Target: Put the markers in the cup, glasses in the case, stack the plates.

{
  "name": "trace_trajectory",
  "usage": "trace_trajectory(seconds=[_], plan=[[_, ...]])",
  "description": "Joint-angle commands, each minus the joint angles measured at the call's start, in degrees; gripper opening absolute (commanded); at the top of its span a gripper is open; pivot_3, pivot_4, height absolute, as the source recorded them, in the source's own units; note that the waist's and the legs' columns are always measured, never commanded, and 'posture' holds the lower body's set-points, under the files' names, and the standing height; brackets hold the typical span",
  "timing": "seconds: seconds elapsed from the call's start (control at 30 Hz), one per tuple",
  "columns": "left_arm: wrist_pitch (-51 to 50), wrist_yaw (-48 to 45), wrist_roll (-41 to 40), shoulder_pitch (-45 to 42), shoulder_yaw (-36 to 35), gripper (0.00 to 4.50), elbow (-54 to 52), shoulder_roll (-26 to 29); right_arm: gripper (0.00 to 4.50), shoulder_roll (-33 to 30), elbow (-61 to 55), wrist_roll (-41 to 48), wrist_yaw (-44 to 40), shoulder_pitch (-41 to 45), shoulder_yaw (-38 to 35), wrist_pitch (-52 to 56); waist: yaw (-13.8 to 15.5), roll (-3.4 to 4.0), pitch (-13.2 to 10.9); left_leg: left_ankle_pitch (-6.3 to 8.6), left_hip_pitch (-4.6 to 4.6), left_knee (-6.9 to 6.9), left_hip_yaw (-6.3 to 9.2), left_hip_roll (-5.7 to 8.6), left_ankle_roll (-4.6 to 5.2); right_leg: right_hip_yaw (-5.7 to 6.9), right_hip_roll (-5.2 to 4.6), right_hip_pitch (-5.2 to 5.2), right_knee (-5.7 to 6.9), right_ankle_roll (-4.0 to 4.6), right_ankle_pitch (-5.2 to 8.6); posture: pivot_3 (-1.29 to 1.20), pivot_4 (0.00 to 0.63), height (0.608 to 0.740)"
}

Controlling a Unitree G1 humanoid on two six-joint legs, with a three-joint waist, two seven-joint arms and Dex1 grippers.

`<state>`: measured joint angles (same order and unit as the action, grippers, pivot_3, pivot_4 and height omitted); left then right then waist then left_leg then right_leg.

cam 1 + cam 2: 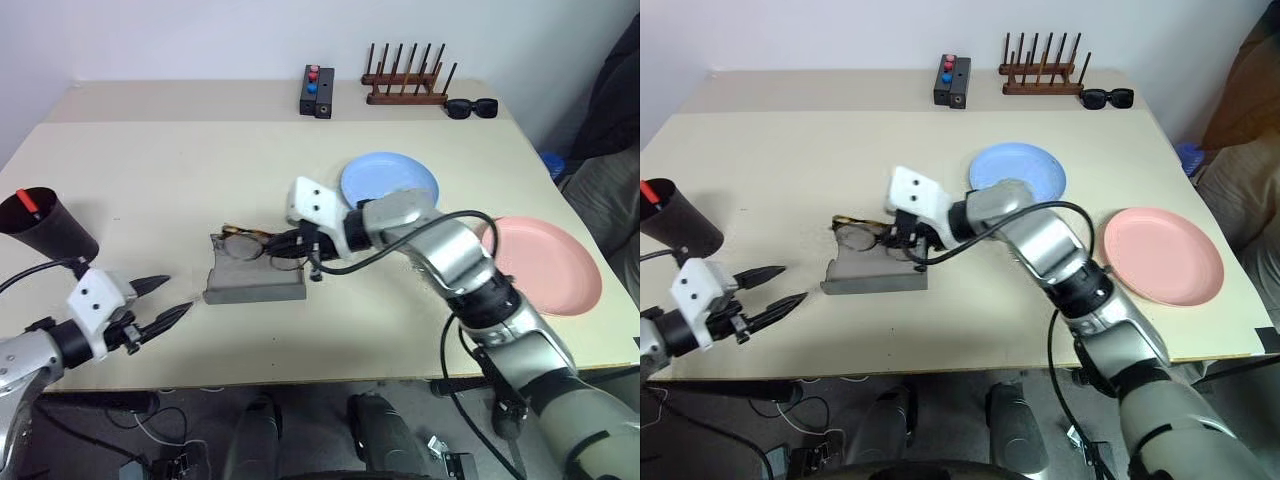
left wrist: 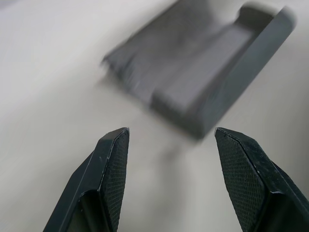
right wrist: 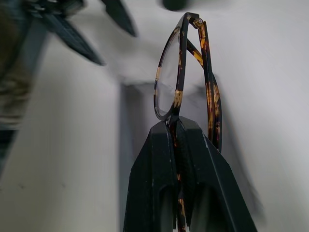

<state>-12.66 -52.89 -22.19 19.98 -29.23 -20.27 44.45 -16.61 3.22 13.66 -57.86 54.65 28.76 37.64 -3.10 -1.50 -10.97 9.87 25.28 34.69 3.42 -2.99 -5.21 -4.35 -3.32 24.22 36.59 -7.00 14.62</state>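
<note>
The glasses [image 3: 179, 82], thin dark mottled frames with clear lenses, hang folded in my right gripper [image 3: 176, 126], which is shut on one rim. In the head views they [image 1: 243, 241] hover just over the far edge of the open grey case [image 1: 255, 282] in mid-table. My left gripper [image 1: 176, 297] stands open and empty a little to the left of the case [image 2: 203, 77], pointing at it. The black cup [image 1: 52, 228] stands at the left edge with a red-ended marker [image 1: 28, 203] sticking out. The blue plate [image 1: 390, 180] and pink plate [image 1: 548, 265] lie apart on the right.
At the table's back stand a small black box with red and blue buttons [image 1: 318, 92], a wooden peg rack [image 1: 405, 82] and black sunglasses [image 1: 470, 107]. My right forearm reaches across the table between the case and the blue plate.
</note>
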Motion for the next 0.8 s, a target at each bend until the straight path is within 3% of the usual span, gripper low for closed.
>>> trace_trajectory(seconds=[0.03, 0.2, 0.43, 0.53, 0.67, 0.8], plan=[[2.3, -0.6, -0.8, 1.3, -3.5, 2.90, -1.1, -0.3, 0.01, 3.5, 7.5, -1.8, -2.9, 3.3, 1.5, -4.6, 0.2, 0.00, 0.0, 0.00, 0.01, 0.00, 0.00, 0.00, -0.01, 0.00, 0.00, 0.01, 0.01, 0.00, 0.00, 0.00, 0.150, 0.740], [1.2, -0.7, -2.5, 3.6, -4.2, 2.90, -4.4, -1.0, 0.01, 6.4, 16.3, -4.8, -5.9, 4.9, 2.5, -9.3, 0.5, 0.01, 0.0, 0.01, 0.01, -0.02, -0.01, 0.00, -0.03, 0.00, 0.00, 0.04, 0.02, 0.01, 0.00, 0.00, 0.150, 0.740], [-0.4, -0.6, -4.1, 5.2, -3.5, 2.90, -6.5, -1.5, 0.01, 6.7, 17.1, -5.8, -8.6, 4.4, 1.4, -8.3, 0.3, 0.03, 0.0, 0.01, 0.00, -0.07, -0.02, -0.01, -0.03, 0.00, 0.00, 0.12, 0.07, 0.01, 0.00, 0.00, 0.150, 0.740], [-0.6, -0.3, -4.1, 4.5, -2.6, 2.90, -6.3, -1.5, 0.95, 7.0, 16.8, -5.9, -8.3, 4.1, 0.7, -7.7, 0.3, 0.03, 0.0, 0.01, 0.00, -0.09, -0.02, -0.01, -0.03, 0.00, 0.01, 0.14, 0.07, 0.01, 0.00, 0.00, 0.150, 0.740], [-1.6, 0.0, -4.7, 2.9, -2.2, 2.90, -5.5, -1.3, 2.86, 7.5, 17.0, -6.1, -5.9, 4.6, -1.5, -7.8, 0.4, 0.02, 0.0, 0.01, 0.01, -0.09, -0.02, -0.01, -0.03, 0.00, 0.01, 0.14, 0.07, 0.01, 0.00, 0.00, 0.150, 0.740], [-4.2, 2.0, -6.4, -0.8, -2.3, 2.90, -4.3, -1.7, 2.86, 6.8, 14.8, -5.2, -4.6, 4.3, -4.3, -7.5, 0.4, 0.04, 0.0, 0.01, 0.01, -0.09, -0.02, -0.01, -0.04, 0.00, 0.01, 0.14, 0.06, 0.01, 0.00, 0.00, 0.150, 0.740]])
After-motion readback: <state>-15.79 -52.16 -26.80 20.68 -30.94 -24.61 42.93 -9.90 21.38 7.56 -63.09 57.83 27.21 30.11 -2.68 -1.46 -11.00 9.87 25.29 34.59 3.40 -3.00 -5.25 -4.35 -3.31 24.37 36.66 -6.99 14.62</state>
